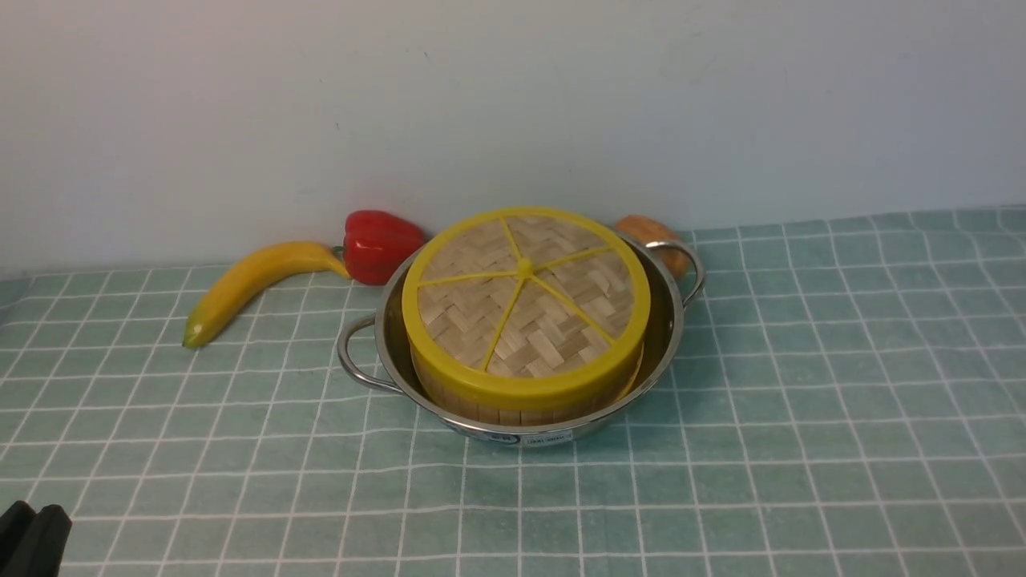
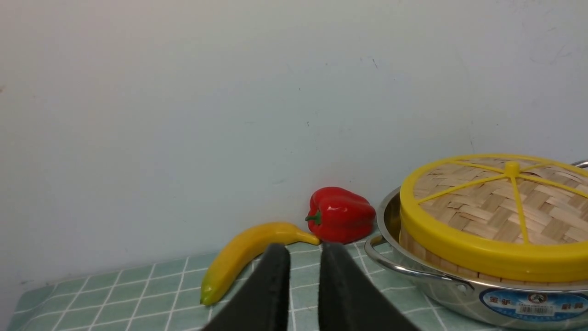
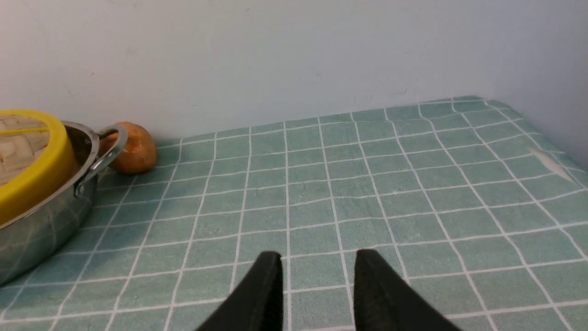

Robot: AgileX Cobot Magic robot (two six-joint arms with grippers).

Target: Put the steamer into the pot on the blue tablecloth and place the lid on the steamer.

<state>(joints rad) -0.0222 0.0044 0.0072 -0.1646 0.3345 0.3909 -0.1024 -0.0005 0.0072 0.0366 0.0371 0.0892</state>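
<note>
The pot (image 1: 672, 320) stands on the blue tablecloth (image 1: 801, 401) near the back wall. The steamer sits inside it; only its wooden side wall (image 1: 449, 397) shows, and its contents are hidden. The lid (image 1: 525, 296) lies flat on top of the steamer. The left wrist view shows the lid (image 2: 496, 216), the steamer wall (image 2: 427, 255) and the pot (image 2: 459, 299) with its label. My left gripper (image 1: 32, 517) (image 2: 305, 248) is raised at the near left, empty, with a narrow gap between its fingers. My right gripper (image 3: 318, 257) is open and empty over bare cloth, right of the pot (image 3: 41, 225).
A yellow banana (image 1: 248, 280) and a red bell pepper (image 1: 381, 244) lie left of the pot by the wall. An orange-brown potato-like thing (image 1: 645, 232) (image 3: 131, 147) sits behind the pot's right handle. The cloth ends at a side wall on the right.
</note>
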